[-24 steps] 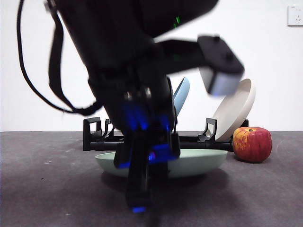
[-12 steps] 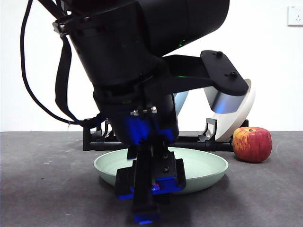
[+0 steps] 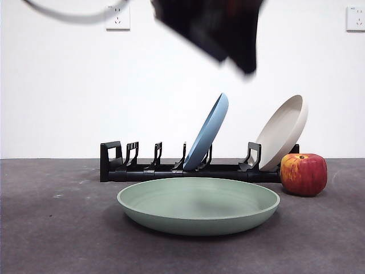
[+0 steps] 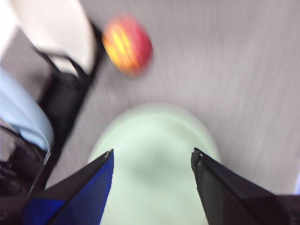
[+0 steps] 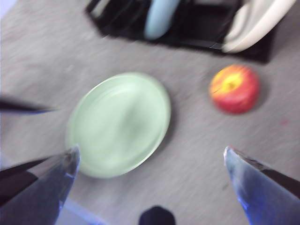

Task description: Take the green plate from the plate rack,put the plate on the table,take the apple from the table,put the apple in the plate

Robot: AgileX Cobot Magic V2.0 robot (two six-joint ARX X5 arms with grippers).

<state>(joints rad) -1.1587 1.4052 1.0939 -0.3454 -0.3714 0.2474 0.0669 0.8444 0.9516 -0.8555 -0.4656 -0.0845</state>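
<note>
The green plate (image 3: 198, 206) lies flat on the table (image 3: 51, 228) in front of the plate rack (image 3: 142, 171). The apple (image 3: 304, 174) stands on the table to its right, by the rack's end. My left gripper (image 4: 152, 157) is open and empty, well above the green plate (image 4: 154, 159), with the apple (image 4: 127, 44) beyond. My right gripper (image 5: 150, 154) is open and empty, high above the green plate (image 5: 119, 123) and the apple (image 5: 234, 89). A dark blurred arm (image 3: 211, 28) shows at the top of the front view.
A blue plate (image 3: 206, 132) and a beige plate (image 3: 282, 132) lean upright in the rack. The rack's left slots hold nothing. A white wall with sockets stands behind.
The arm that stood low over the green plate has let go and risen to the top of the front view. The plate now rests flat on the table.
</note>
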